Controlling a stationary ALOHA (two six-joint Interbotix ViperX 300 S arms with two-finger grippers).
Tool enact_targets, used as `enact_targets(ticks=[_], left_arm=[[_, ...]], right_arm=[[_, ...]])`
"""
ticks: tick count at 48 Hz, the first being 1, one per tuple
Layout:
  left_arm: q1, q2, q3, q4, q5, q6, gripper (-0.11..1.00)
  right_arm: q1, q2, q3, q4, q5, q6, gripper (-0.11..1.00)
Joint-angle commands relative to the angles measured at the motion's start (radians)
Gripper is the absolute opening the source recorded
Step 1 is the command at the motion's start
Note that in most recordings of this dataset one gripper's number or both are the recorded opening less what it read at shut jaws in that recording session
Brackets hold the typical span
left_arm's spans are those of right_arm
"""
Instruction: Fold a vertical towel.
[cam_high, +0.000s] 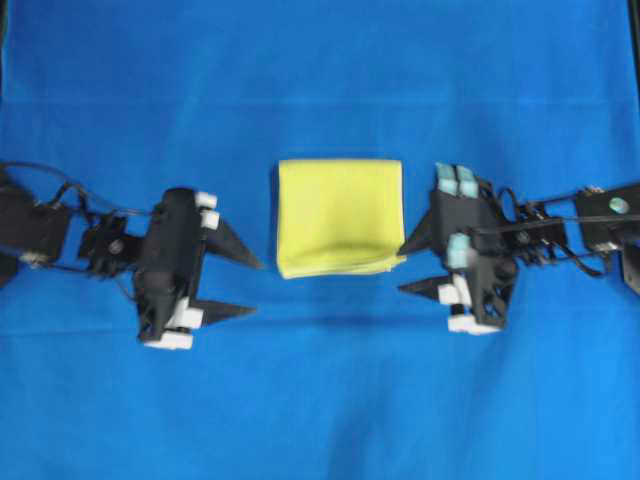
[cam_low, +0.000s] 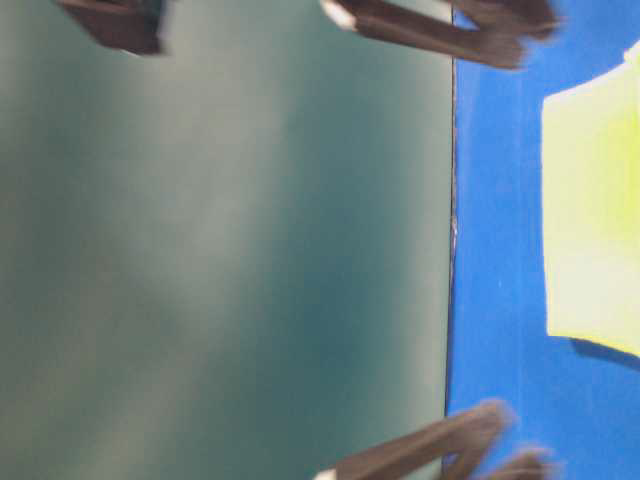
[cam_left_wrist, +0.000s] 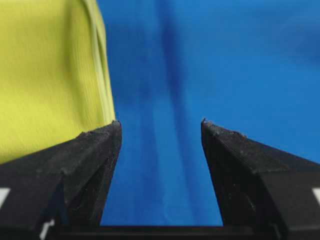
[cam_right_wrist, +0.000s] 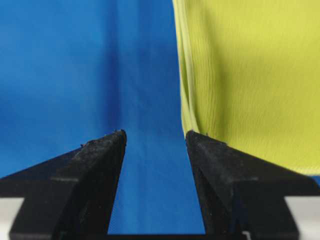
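At centre of the overhead view, slightly toward 12 o'clock, lies the bright yellow rectangular terry towel (cam_high: 340, 217), flat on the large blue cloth (cam_high: 320, 70) that covers the whole work surface. It reads as nearly square, with stacked layer edges showing along its 6 o'clock side and a smooth rounded edge at 12 o'clock, so I judge it already doubled over once.

Left gripper (cam_high: 245, 287) sits at 9 o'clock of the towel, just apart from it, jaws spread wide and holding nothing. Left wrist view confirms: blue cloth between the two black fingers (cam_left_wrist: 85, 165), towel's pale stitched hem off at 11 o'clock.

Right gripper (cam_high: 408, 268) sits at 3 o'clock of the towel, jaws likewise apart and empty. Its upper finger tip lies against or just over the towel's 4 o'clock corner; contact cannot be settled from above. Right wrist view shows the hem running up at 1 o'clock, bare blue between the fingers.

Table-level view is blurred; only dark finger tips and a slab of yellow can be made out.

Handling, as judged: light, limp, soft pile, no stiffness, nothing to break. It will sag and drape when lifted, and layers may slide apart if only the top ply is caught. Best hold looks to be the two corners on the open 6 o'clock edge, pinching all layers at the hem, one gripper per corner. Risk: snagging the blue cloth beneath along with the towel.
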Motion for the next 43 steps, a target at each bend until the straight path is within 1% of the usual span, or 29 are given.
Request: enact_targets(ticks=[1, 12, 20, 25, 30, 36, 43], left_arm=[[-0.005, -0.095, -0.009, 0.002, 0.012, 0.000, 0.61], [0.000, -0.311, -0.006, 0.002, 0.051, 0.002, 0.59], [0.015, -0.477, 0.011, 0.003, 0.087, 0.011, 0.59], [0.035, -0.568, 0.037, 0.002, 0.123, 0.015, 0.59], [0.058, -0.661, 0.057, 0.003, 0.195, 0.015, 0.59], [0.071, -0.752, 0.091, 0.003, 0.250, 0.018, 0.59], [0.086, -0.871, 0.166, 0.003, 0.273, 0.018, 0.59]], right_arm=[[0.002, -0.086, -0.015, -0.002, -0.003, 0.000, 0.56], [-0.009, -0.272, -0.020, -0.023, 0.000, -0.003, 0.56], [-0.037, -0.408, -0.006, -0.054, 0.009, -0.006, 0.56], [-0.064, -0.509, 0.008, -0.075, 0.044, -0.006, 0.56], [-0.089, -0.594, 0.014, -0.083, 0.094, -0.006, 0.56], [-0.110, -0.687, 0.051, -0.097, 0.135, -0.006, 0.56], [-0.124, -0.805, 0.140, -0.098, 0.143, -0.006, 0.56]])
